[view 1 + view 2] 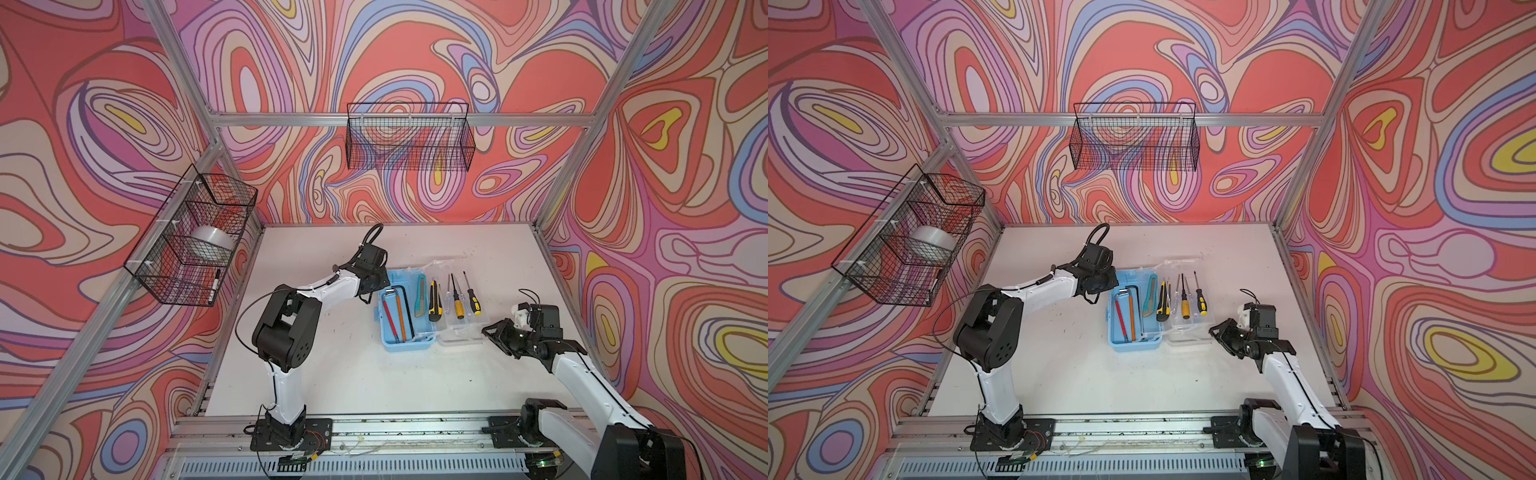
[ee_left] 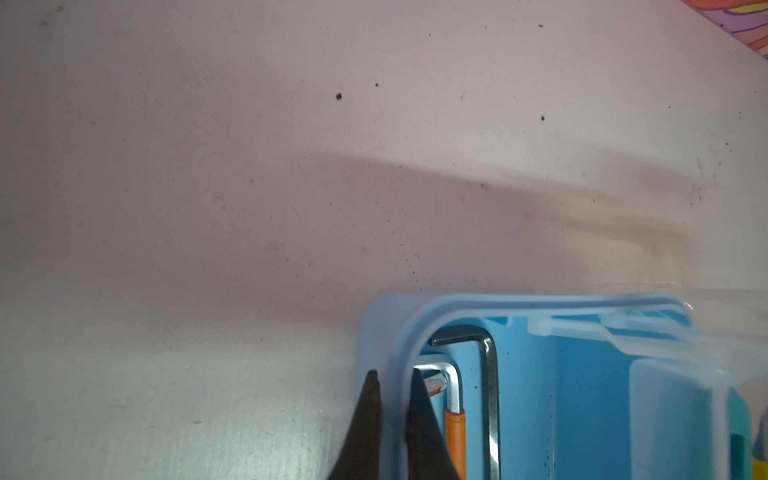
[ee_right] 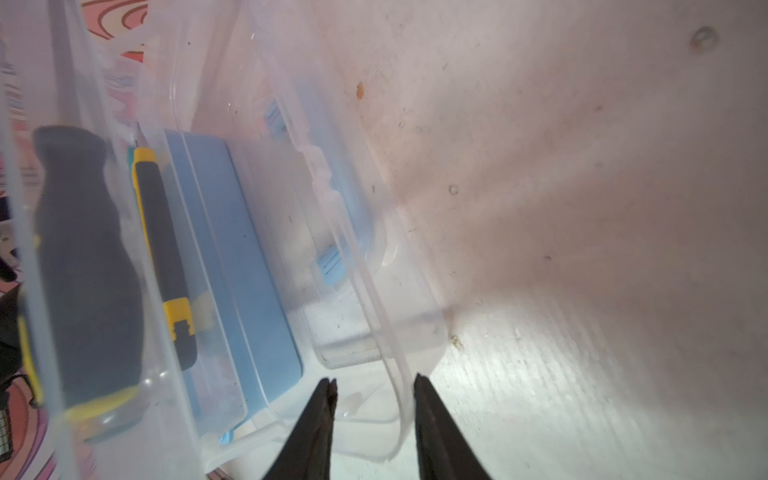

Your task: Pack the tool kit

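Observation:
The tool kit's light-blue box (image 1: 409, 340) lies open mid-table, holding a red stick (image 1: 388, 318), an orange stick (image 1: 400, 318) and hex keys (image 2: 490, 374). Its clear lid (image 1: 457, 328) lies flat to the right. On the lid lie a teal knife (image 1: 420, 297), a yellow-black knife (image 1: 433, 301) and screwdrivers (image 1: 458, 301). My left gripper (image 2: 395, 374) is shut on the box's blue rim (image 2: 540, 305) at its far left corner. My right gripper (image 3: 374, 379) is open at the lid's near right corner. The lid's thin rim (image 3: 390, 374) runs between the jaws.
A black wire basket (image 1: 409, 137) hangs on the back rail. Another basket (image 1: 191, 241) on the left rail holds a tape roll (image 1: 210, 243) and a marker (image 1: 216, 286). Aluminium frame posts edge the white table (image 1: 353, 374).

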